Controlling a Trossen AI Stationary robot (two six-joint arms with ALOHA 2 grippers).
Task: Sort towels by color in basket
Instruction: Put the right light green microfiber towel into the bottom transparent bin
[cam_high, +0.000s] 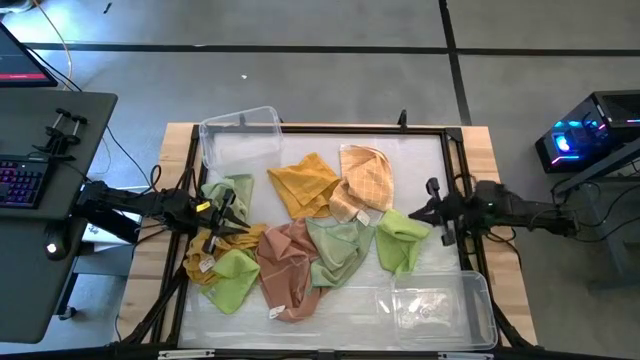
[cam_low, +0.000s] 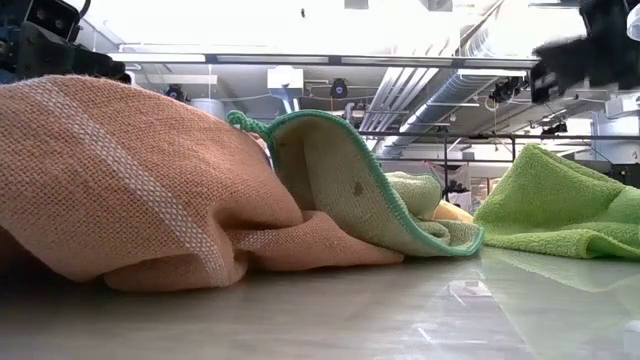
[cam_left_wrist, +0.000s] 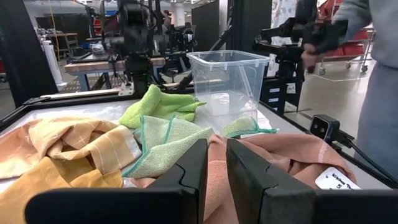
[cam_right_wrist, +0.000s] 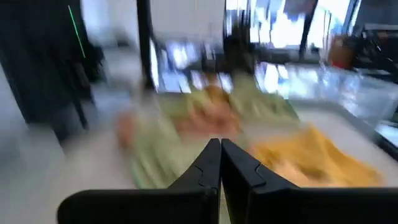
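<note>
L tool (cam_high: 218, 222) sits mid-left in high view, well above the left end of the pile. Narrow gap, nothing seen pinched. In wrist view L tool (cam_left_wrist: 216, 149) points straight at the pink towel (cam_left_wrist: 292, 155), lying just ahead and under the tips. Beyond it a lt-green towel (cam_left_wrist: 165, 140), then the near bin (cam_left_wrist: 227, 81) at upper centre.

R tool (cam_high: 432, 212) is moving mid-right, fingers pressed together, empty, beside the bright green towel (cam_high: 403, 240).

Towels all loose on the bench (cam_high: 420, 150), overlapping at frame centre: mustard towel (cam_high: 303, 185), peach towel (cam_high: 365, 180), pink towel (cam_high: 285, 262). Near bin (cam_high: 440, 278) is at lower right, far bin (cam_high: 240, 115) at upper left. Neither seems to hold a towel yet, so prob. early in the sort.

Step in hand, by the look of it: first pick on the left side.

To do well:
- Widen before dropping.
- Take one colour only, at a raised fold or free corner, not where two cloths lap.
- Pinch deep enough not to slip, then lift straight up and slow so neighbours peel off.
- Check nothing trails before carrying to a bin.
- Keep clear of R arm's side.
</note>
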